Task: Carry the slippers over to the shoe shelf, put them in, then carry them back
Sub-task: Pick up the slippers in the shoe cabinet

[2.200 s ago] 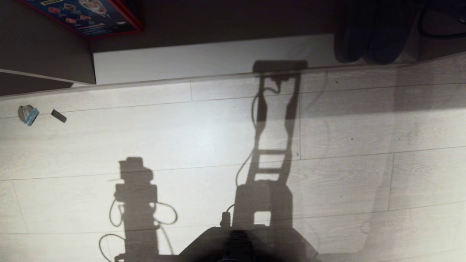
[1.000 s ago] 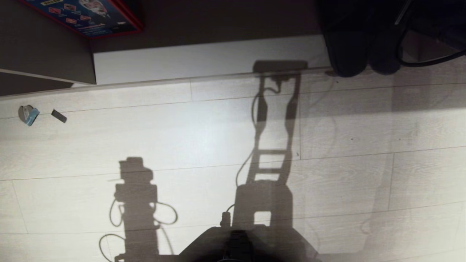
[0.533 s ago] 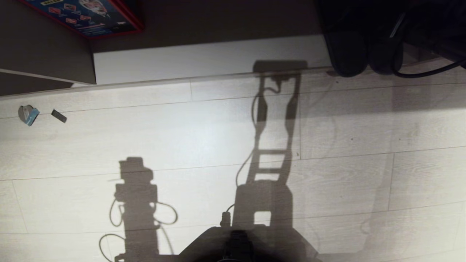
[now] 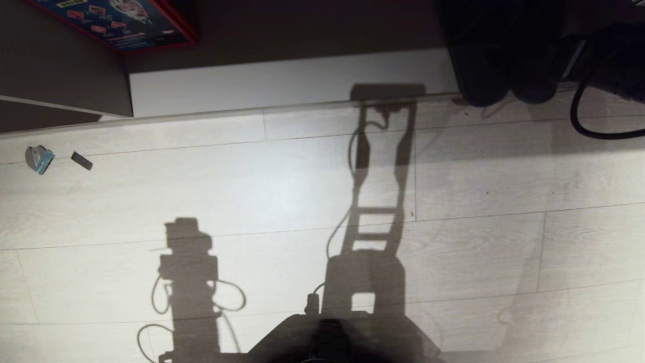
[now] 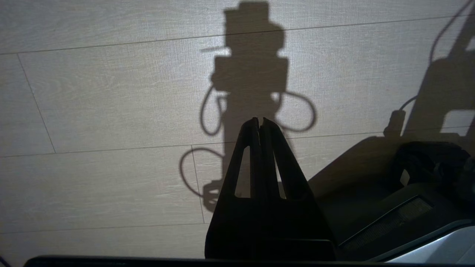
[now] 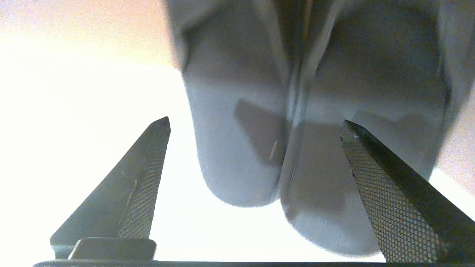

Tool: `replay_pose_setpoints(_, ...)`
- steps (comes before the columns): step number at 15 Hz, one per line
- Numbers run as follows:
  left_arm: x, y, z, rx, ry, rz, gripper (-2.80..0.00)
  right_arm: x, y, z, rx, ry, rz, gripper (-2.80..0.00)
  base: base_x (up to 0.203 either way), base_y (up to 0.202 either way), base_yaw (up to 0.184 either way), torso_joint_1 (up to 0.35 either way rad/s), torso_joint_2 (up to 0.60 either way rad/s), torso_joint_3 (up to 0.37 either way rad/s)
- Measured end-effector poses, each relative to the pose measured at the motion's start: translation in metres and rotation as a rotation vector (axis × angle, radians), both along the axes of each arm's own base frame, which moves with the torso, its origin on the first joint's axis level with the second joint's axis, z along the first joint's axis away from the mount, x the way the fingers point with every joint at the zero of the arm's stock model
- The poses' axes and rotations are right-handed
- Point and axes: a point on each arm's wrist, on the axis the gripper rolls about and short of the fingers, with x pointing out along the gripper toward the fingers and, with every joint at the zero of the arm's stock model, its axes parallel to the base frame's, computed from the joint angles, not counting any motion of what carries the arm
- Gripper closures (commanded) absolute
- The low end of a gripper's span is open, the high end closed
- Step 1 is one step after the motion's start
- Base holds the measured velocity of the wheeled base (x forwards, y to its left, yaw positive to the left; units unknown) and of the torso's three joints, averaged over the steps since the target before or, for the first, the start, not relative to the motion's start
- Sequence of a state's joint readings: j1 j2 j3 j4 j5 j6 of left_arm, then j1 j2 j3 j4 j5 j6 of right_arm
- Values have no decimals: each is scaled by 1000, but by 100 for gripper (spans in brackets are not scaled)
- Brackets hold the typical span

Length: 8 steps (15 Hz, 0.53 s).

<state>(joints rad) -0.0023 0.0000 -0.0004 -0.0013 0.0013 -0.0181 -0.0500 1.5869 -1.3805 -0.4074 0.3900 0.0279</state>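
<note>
Pale wood floor [image 4: 282, 191] fills most of the head view, crossed by my own shadow, and along the top of the frame runs the grey-brown built-in unit with its pale base board [image 4: 282, 80]. At the upper right of that frame the slippers [image 4: 504, 75] lie side by side as two dark rounded shapes, their near ends poking over the front edge of the base board; whether that spot is the narrower shoe shelf itself I cannot tell from here. My right hand [image 6: 256, 178] sits over them, reaching in from their right, with its fingers spread wide and nothing between them: in the right wrist view both blue-grey soles lie in the gap ahead of the tips, untouched by either finger as far as I can see. In the head view only its dark body and a looping cable show at the far upper right. My left hand [image 5: 260, 124] hangs idle over the floor near the base, fingers pressed together on nothing. A red-edged box [image 4: 116, 20] sits at the upper left, and two small scraps [image 4: 55, 159] lie on the floor at the left edge. I judge the putting-in to be about done, since the pair rests free at the unit; what remains is to grasp them again and bring them back.
</note>
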Motion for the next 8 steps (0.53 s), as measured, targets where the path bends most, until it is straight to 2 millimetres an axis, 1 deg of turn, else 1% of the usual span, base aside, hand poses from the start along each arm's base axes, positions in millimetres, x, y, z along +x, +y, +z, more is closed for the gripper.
replay_pose_setpoints(2,0,0,0,0,0,0,0,-21,1,-16,4,66,-3,-280,0,0,0,0,0,0)
replay_pose_setpoints(4,0,0,0,0,0,0,0,-45,2,-36,9,136,-3,-280,0,0,0,0,0,0)
replay_pose_setpoints(8,0,0,0,0,1,0,0,-107,6,-62,28,182,10,-280,0,0,0,0,0,0)
